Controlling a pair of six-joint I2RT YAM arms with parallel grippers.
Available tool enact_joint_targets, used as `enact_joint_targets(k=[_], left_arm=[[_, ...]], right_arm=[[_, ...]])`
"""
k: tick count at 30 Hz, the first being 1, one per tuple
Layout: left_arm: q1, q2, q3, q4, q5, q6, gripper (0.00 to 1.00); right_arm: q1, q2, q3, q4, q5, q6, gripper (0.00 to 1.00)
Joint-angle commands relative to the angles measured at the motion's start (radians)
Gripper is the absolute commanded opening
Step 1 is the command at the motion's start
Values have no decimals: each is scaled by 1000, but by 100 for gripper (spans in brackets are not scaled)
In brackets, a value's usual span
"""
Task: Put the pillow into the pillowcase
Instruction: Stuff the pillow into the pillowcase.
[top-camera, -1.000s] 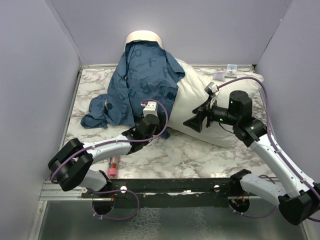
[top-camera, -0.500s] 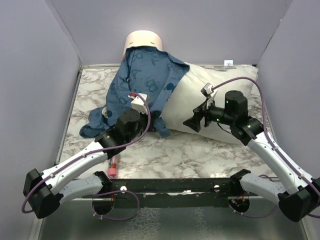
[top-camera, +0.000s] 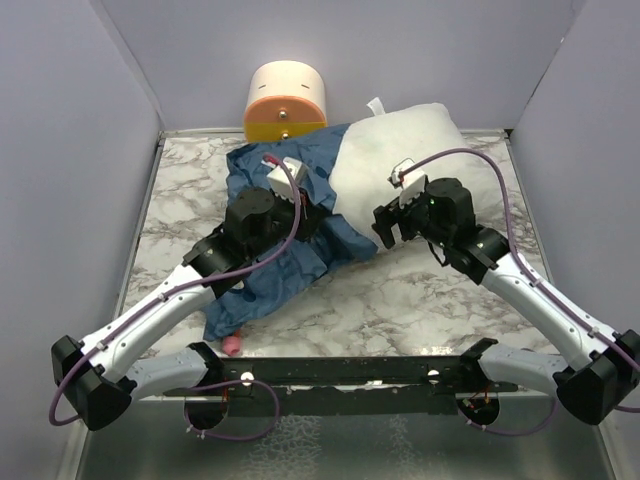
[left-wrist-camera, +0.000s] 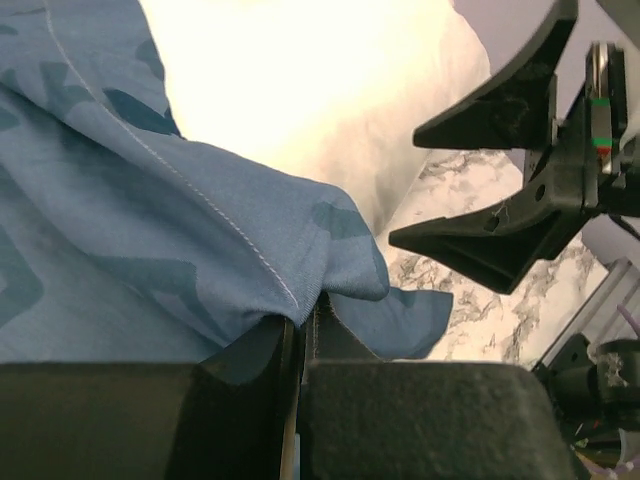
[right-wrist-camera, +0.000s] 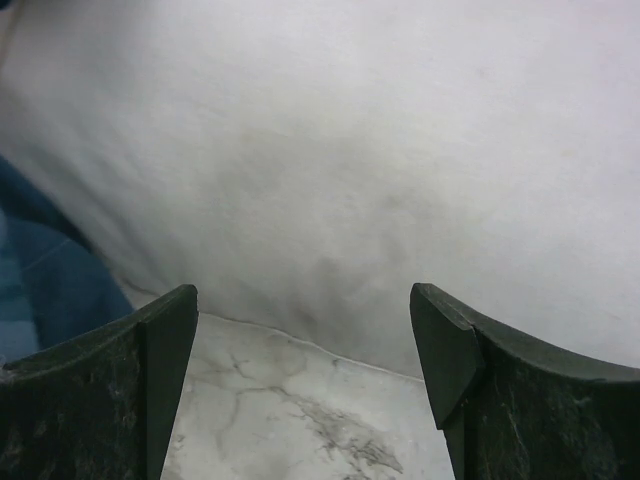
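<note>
The white pillow (top-camera: 405, 145) leans plump against the back wall at the right; it fills the right wrist view (right-wrist-camera: 350, 150). The blue pillowcase (top-camera: 285, 255) lies crumpled on the marble table to its left, its edge lapping the pillow's near corner. My left gripper (top-camera: 316, 218) is shut on a fold of the pillowcase (left-wrist-camera: 120, 220), pinched between the jaws (left-wrist-camera: 305, 312) beside the pillow (left-wrist-camera: 300, 80). My right gripper (top-camera: 386, 222) stands open just in front of the pillow's lower edge (right-wrist-camera: 303, 300), nothing between its fingers. It also shows open in the left wrist view (left-wrist-camera: 480, 170).
A cream-and-orange cylinder (top-camera: 286, 100) stands at the back wall behind the pillowcase. A small pink object (top-camera: 232, 346) pokes out from under the cloth near the front rail. Grey walls close in left, right and back. Bare marble table (top-camera: 400, 300) lies in front of the pillow.
My left gripper shut on the pillowcase and dragged it off the cylinder, moving upward. The pillow shifted back and now stands higher. The right gripper moved slightly back, staying open.
</note>
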Motion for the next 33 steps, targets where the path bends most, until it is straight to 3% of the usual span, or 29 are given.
enact_joint_targets(k=[1,6,12,13,18,21,27,33], left_arm=[[123,23,50,59,166,-101,0],[259,43,49,145,314,-251,0],[293,82,64,160,397,-278,0],[296,87,64,162,403,-281,0],[336,99,54,200,431,-316,0],[369,114,75,218,455,-345,0],[382,192,217,212,555,-385,0],[380,300,419,273,712,-496,0]], right_arm=[[3,50,-25,71,191,-88,87],[3,103,-84,197,190,-129,88],[2,306,-65,326,87,-138,83],[2,339,-51,341,72,-128,76],[2,455,42,380,10,-79,20],[2,441,70,381,-77,-47,4],[3,189,32,569,-364,148,1],[5,93,153,570,-382,288,1]])
